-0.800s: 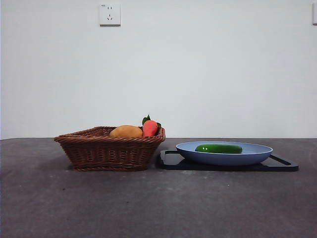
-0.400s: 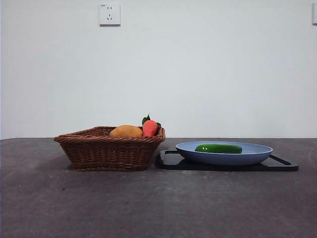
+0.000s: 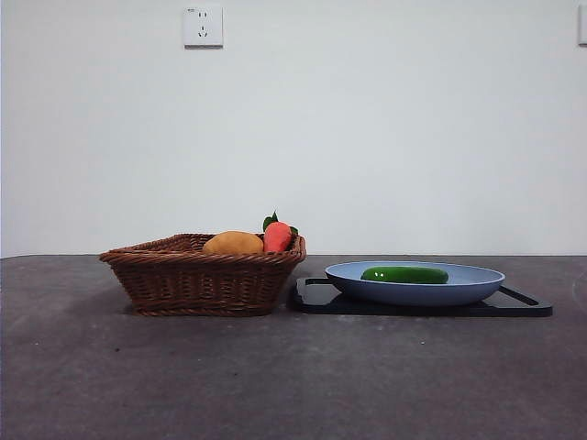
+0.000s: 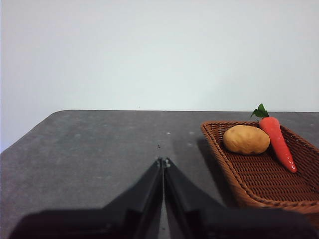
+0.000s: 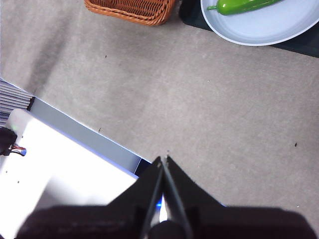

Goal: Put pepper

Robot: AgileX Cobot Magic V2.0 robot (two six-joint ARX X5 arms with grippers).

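Observation:
The pepper [image 3: 404, 274], glossy dark green and elongated, lies in a light blue plate [image 3: 459, 286] on a black tray [image 3: 316, 298], right of centre in the front view. It also shows in the right wrist view [image 5: 244, 5], in the plate [image 5: 269, 27]. My left gripper [image 4: 163, 162] is shut and empty, above bare table beside the wicker basket [image 4: 234, 179]. My right gripper [image 5: 163, 159] is shut and empty, high above the table's near edge, far from the pepper. Neither gripper shows in the front view.
The brown wicker basket [image 3: 183, 284] stands left of the tray and holds a yellow-orange fruit [image 3: 233, 244] and a red-orange fruit with green leaves [image 3: 277, 236]. A white surface [image 5: 55, 169] lies below the table edge. A wall socket [image 3: 203, 27] is on the back wall.

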